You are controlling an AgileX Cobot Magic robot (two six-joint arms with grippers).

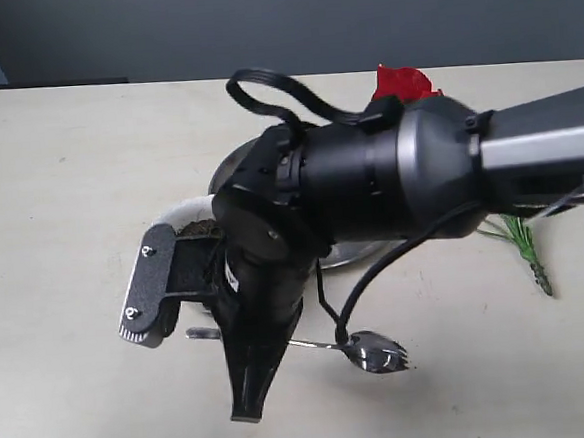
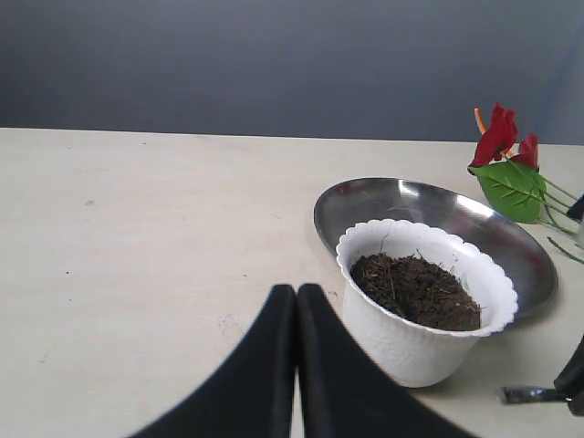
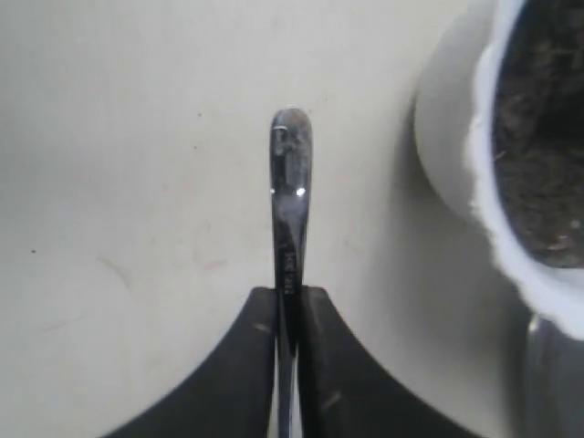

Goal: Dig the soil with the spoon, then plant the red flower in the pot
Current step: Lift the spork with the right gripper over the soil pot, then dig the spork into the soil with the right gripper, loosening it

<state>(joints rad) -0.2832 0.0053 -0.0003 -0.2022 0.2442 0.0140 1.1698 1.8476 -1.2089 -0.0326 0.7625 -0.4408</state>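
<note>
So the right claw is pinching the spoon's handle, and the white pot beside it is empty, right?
Not empty: the pot holds dark soil, as the left wrist view shows plainly. The rest stands: the right gripper is pinching the spoon by its handle, with the pot beside it.

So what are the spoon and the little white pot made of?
The spoon looks like polished metal: silvery with sharp glints. The pot seems plastic or glazed ceramic, hard to tell: smooth, plain white, thin scalloped rim.

White pot (image 2: pixel 401 351), silver spoon (image 3: pixel 290 210)
</note>
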